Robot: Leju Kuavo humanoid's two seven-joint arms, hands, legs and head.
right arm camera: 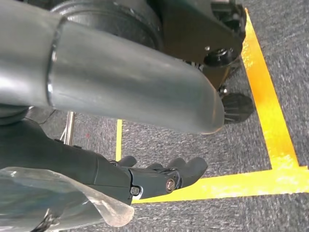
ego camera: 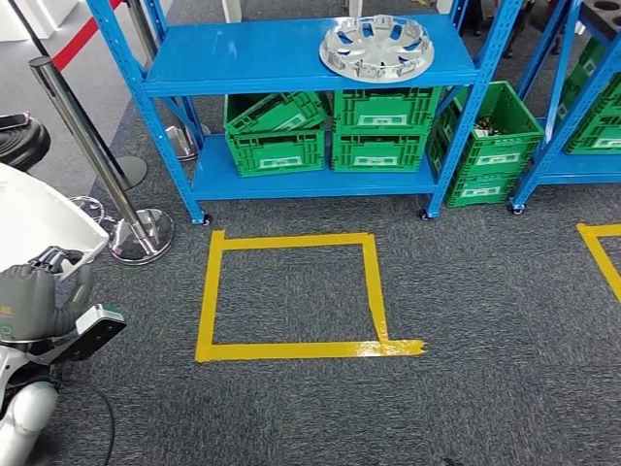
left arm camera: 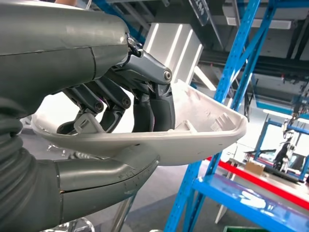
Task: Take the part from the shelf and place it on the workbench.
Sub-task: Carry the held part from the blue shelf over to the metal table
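Observation:
A white, shell-shaped plastic part (ego camera: pixel 37 218) is at the left edge of the head view, gripped by my left hand (ego camera: pixel 33 296) low beside my body. In the left wrist view the dark fingers (left arm camera: pixel 153 108) reach over the rim into the part (left arm camera: pixel 207 130) and the thick thumb (left arm camera: pixel 109 176) presses from underneath. My right hand (right arm camera: pixel 160 176) hangs over the carpet with its fingers stretched out and nothing in them.
A blue shelf (ego camera: pixel 293 58) stands ahead with a silver wheel cover (ego camera: pixel 375 45) on top and green crates (ego camera: pixel 377 131) below. A yellow tape square (ego camera: pixel 293 291) marks the carpet. Chrome barrier posts (ego camera: pixel 87 146) stand at left. A second blue shelf (ego camera: pixel 578 126) is at right.

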